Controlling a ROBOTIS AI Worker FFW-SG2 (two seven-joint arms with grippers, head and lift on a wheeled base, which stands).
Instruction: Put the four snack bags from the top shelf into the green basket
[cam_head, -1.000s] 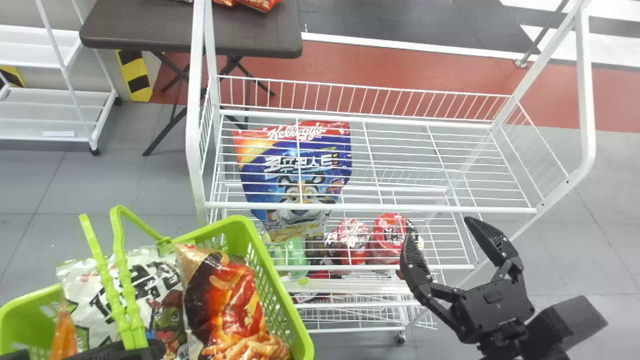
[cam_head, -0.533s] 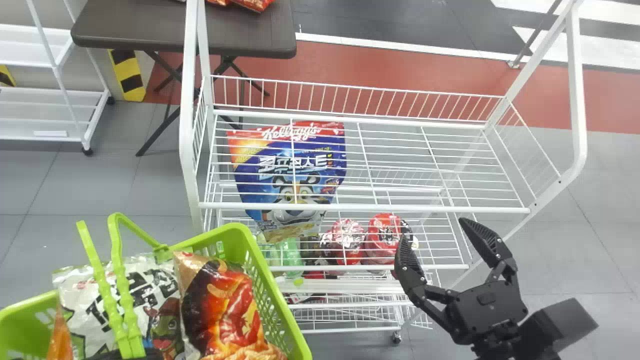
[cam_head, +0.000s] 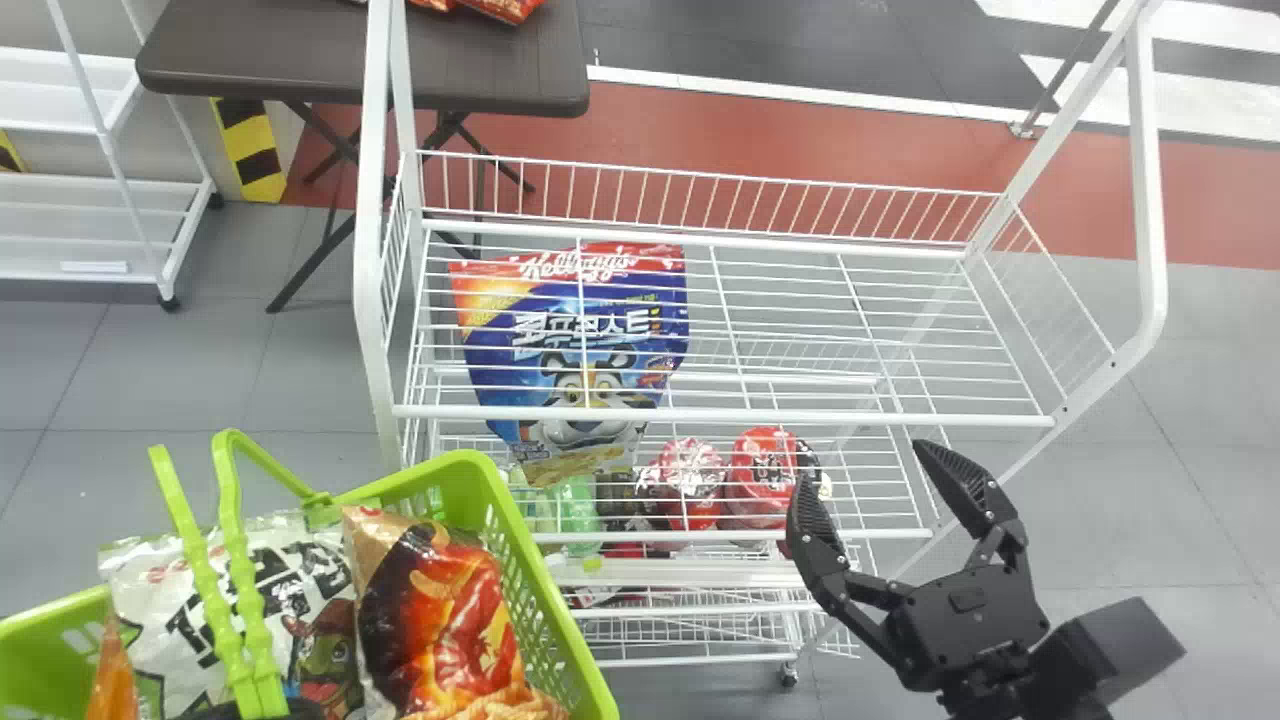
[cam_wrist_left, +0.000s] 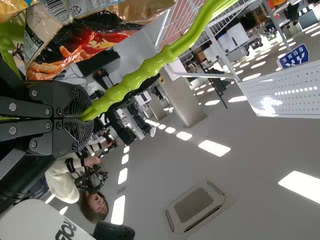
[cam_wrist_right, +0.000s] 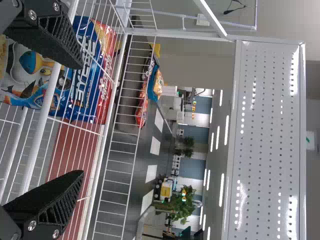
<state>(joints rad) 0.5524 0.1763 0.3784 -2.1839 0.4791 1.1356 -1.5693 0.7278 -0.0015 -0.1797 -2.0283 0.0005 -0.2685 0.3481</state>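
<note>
right tool (cam_head: 862, 463) spread wide; blue bag (cam_head: 580, 325) ahead-left of it, seen through wire shelf (cam_head: 740, 415). left tool (cam_head: 303, 711) pinching handle (cam_wrist_left: 146, 70) of green basket (cam_head: 480, 462), red bag (cam_head: 455, 610) on its right.

Green basket (cam_head: 455, 463) and shelf stock: portions obscured or cropped

- Green basket: left and lower parts cut off; floor hidden under bags.
- White bag (cam_head: 175, 590): partly behind handle (cam_head: 230, 505); base cropped.
- Red-orange bag (cam_head: 440, 620): lower end cropped.
- Orange item (cam_head: 112, 685): cropped, kind unclear.
- Left pincer (cam_head: 305, 710): mostly below head view's edge.
- Handle: gripped end hidden between the left pincer's fingers.
- Blue bag (cam_head: 500, 345): crossed by wires.
- Dark item (cam_head: 620, 500): behind wires, unidentifiable.
- Desk (cam_head: 260, 50), red bags (cam_head: 505, 8): cropped at top.
</note>
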